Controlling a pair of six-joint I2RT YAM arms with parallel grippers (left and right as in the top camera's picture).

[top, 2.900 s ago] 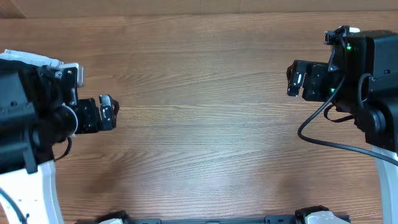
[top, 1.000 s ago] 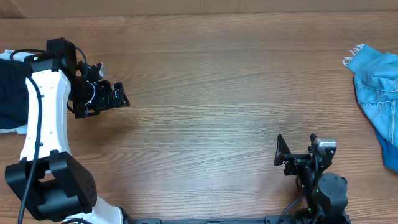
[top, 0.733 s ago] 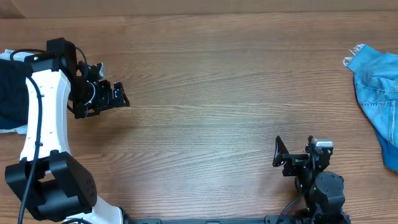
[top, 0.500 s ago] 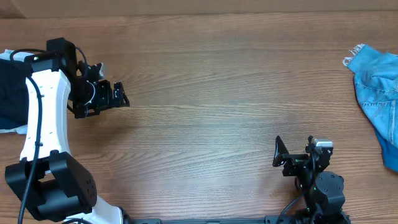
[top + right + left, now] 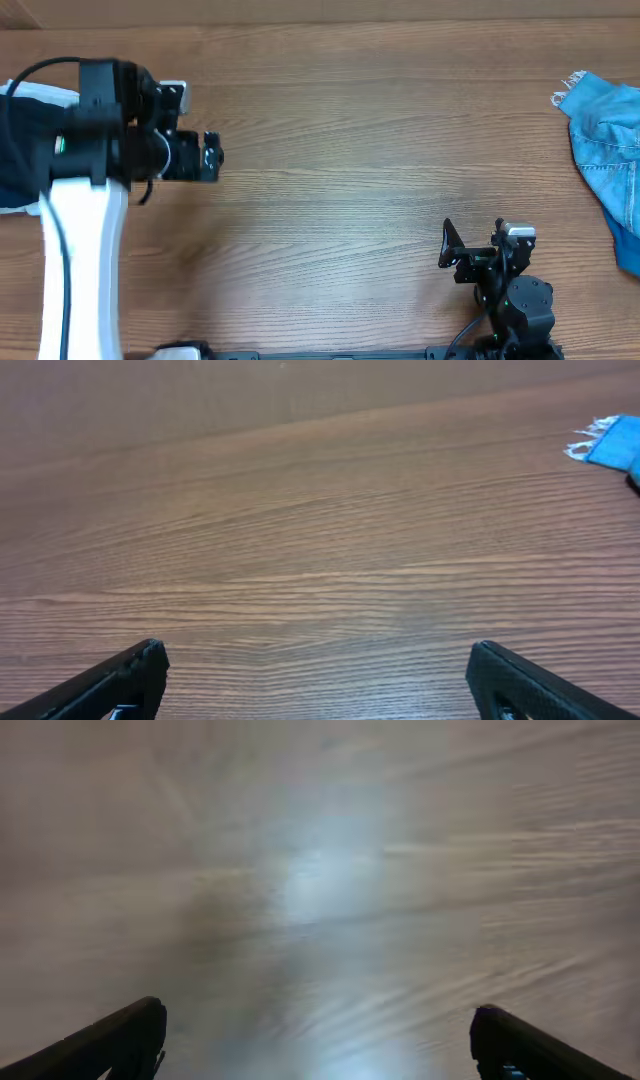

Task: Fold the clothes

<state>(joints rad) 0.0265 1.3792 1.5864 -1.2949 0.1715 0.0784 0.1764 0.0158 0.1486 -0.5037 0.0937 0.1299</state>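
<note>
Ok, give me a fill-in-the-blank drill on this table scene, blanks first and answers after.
1. The left gripper and the right gripper both stand ____, with nothing between their fingers.
2. In the overhead view, the bright blue denim garment lies at the table's ____ edge.
3. The dark garment is partly hidden under the ____ arm.
4. In the right wrist view, the denim's visible edge is ____.

Missing words: open; right; left; frayed
</note>
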